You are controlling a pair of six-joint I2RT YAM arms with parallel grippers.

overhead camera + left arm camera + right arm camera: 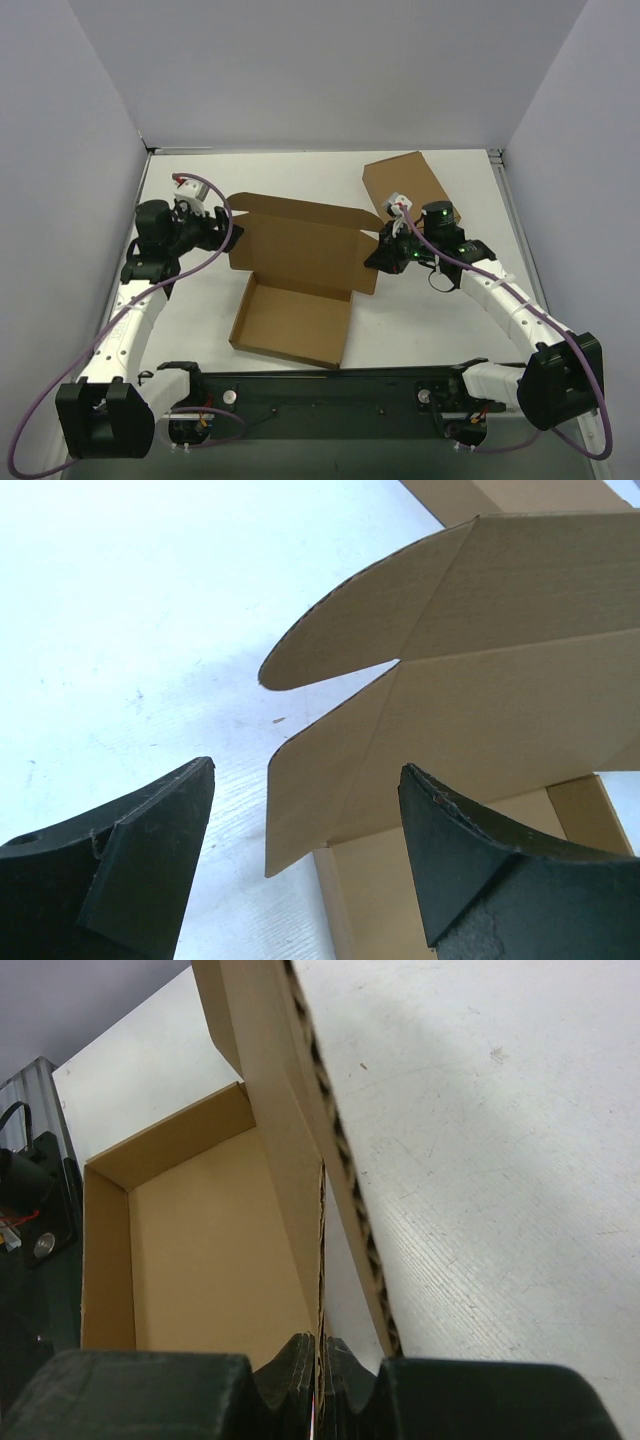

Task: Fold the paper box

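The paper box (pixel 295 290) lies mid-table, its shallow tray (pixel 290 322) toward the near edge and its lid panel (pixel 300 250) raised behind it. My left gripper (pixel 224 236) is open at the lid's left end. In the left wrist view the lid's side flap (pixel 330 780) stands ahead of the left gripper (pixel 305 825), between the lines of the two fingers and touching neither. My right gripper (pixel 376 262) is shut on the lid's right side flap. In the right wrist view that thin cardboard edge (pixel 321 1260) runs straight into the right gripper (pixel 322 1352), beside the tray's inside (pixel 200 1250).
A flat, closed brown carton (pixel 405 180) lies at the back right, just behind my right wrist. White walls enclose the table on the left, back and right. The arms' black base rail (pixel 320 395) runs along the near edge.
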